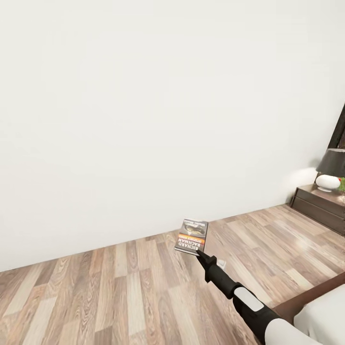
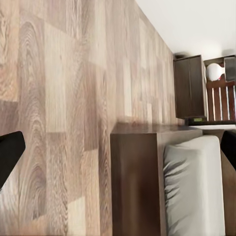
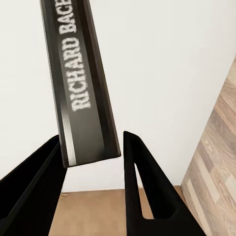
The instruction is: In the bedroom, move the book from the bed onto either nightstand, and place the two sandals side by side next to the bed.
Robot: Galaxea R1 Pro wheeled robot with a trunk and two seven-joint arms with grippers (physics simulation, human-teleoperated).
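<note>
Right pincer: my right pincer (image 1: pixel 200 254) is reaching out ahead of me over the floor, and it is pinching the book at its lower edge; in the right wrist view my two black fingers (image 3: pixel 142 196) are standing on either side of the spine.
Book: the book (image 1: pixel 191 236) is being held up in the air, clear of the floor, tilted, with its dark cover facing my head camera and the orange and white lettering showing; the right wrist view is showing the spine (image 3: pixel 81 78) with "RICHARD" in white letters.
Right arm: my black and white right arm (image 1: pixel 249 306) is stretching from the lower right corner of the head view toward the wall.
Left pincer: a black piece at the edge of the left wrist view may be one finger (image 2: pixel 10 152), and I cannot tell whether my left pincer is spread or pressed together.
Bed: a corner of the bed (image 1: pixel 306 302), with its dark brown frame and light-grey mattress, is lying just beside my right arm; the left wrist view is looking along the frame (image 2: pixel 135 182) and the mattress (image 2: pixel 194 187).
Nightstand: the nightstand (image 1: pixel 318 203) is standing against the wall at the far right, well apart from the book, and it is carrying the black-shaded lamp (image 1: pixel 331 175).
Room: the white wall (image 1: pixel 143 120) is facing me, meeting the wood-plank floor (image 1: pixel 120 292).
</note>
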